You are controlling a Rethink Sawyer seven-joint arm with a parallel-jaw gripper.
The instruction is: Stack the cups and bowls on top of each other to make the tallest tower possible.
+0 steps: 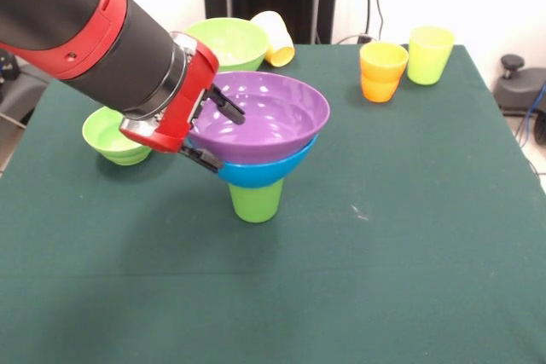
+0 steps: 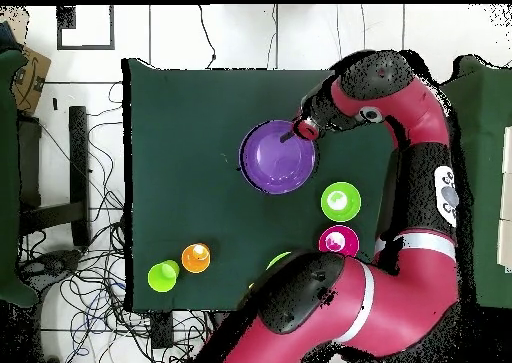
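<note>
**A:** What is sitting around the tower (image 1: 260, 147) on the table (image 1: 409, 236)?

**B:** A small lime green bowl (image 1: 115, 135) is resting just behind the arm (image 1: 85, 27) in the front view, close to the tool. Further back, a large lime green bowl (image 1: 229, 43) is sitting near the far edge with a pale yellow cup (image 1: 275, 37) lying on its side against it. Well apart on the other side, an orange cup (image 1: 382, 72) is standing on the table, with a yellow-green cup (image 1: 429, 54) just beside it. The overhead view is also showing a small pink bowl (image 2: 339, 242) beside the arm's lower part.

**A:** And the tower itself?

**B:** It is standing mid-table: a green cup (image 1: 256, 199) upright at the bottom, the blue bowl (image 1: 264, 170) on that, and the purple bowl (image 1: 264, 117) nested on top.

**A:** How is the arm sitting?

**B:** It is reaching down at a slant from the front view's upper left corner, its wrist angled toward the tower. The tool (image 1: 212, 130) is open around the purple bowl's rim, one finger lying inside the bowl and the other under its edge.
</note>
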